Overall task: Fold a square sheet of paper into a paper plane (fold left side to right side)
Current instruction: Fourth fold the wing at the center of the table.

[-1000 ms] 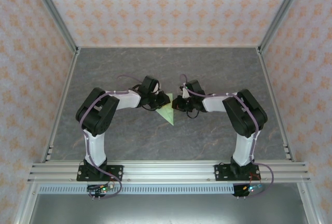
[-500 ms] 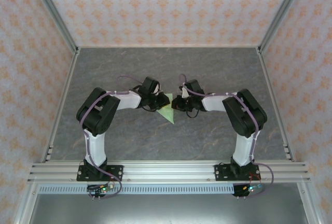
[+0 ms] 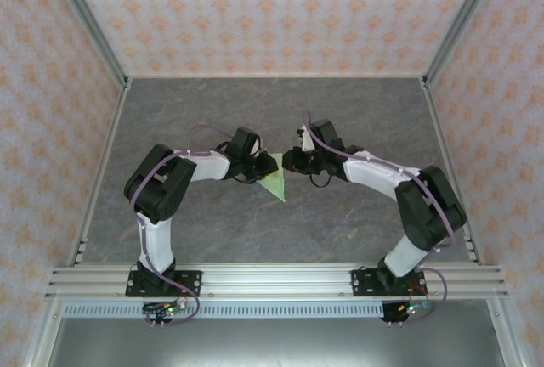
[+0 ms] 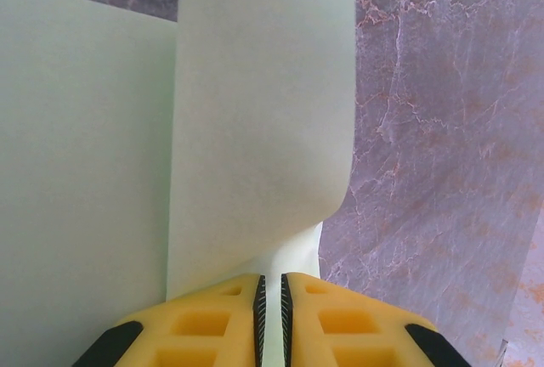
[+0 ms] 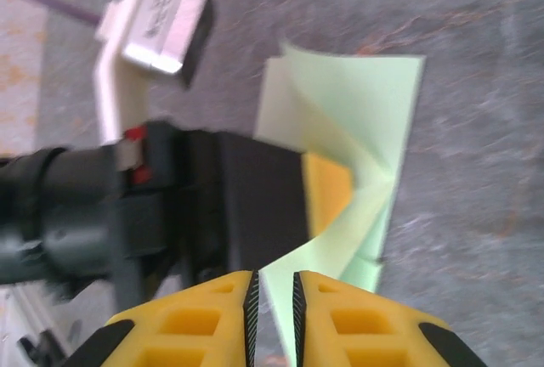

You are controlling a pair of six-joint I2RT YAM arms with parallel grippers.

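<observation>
Grey table (image 3: 340, 214), left end effector (image 4: 272, 289) pressing on the square sheet of paper (image 4: 255, 129), right end effector (image 5: 273, 289) slightly parted

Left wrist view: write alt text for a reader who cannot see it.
A flap of pale green paper curls up from the yellow left end effector, which presses on it at the bottom edge. More of the paper lies flat to the left, and the grey marbled table is on the right.

Right claw (image 5: 272, 282) slightly wider open.
</observation>
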